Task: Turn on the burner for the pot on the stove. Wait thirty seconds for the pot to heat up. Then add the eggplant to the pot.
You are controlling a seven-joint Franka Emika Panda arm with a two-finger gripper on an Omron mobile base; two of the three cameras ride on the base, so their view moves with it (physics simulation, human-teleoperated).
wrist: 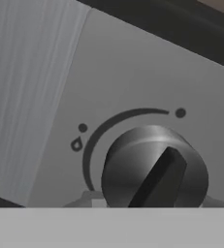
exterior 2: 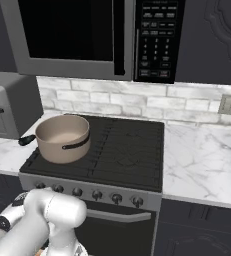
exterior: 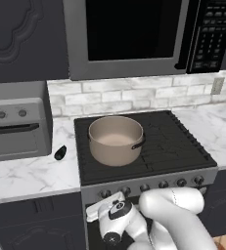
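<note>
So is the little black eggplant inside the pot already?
No, the eggplant lies on the white counter beside the stove, left of the pot, whose pale inside holds nothing.

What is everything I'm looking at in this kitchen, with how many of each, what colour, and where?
pot: one, tan-beige, dark side handle, on the stove's left front grate.
stove: one, black grated cooktop, grey steel front, between the marble counters.
stove knobs: six, dark, in a row along the stove's front.
close knob: one of those, dark, filling the hand view, pointer slanted.
eggplant: one, nearly black, on the counter left of the stove.
toaster oven: one, grey, two knobs, far left counter.
microwave: one, grey with dark window, above the stove.
wall outlet: one, pale, on the brick backsplash, right.
robot arm: one, white, in front of the stove; jaws shut, at the knob row.
</note>
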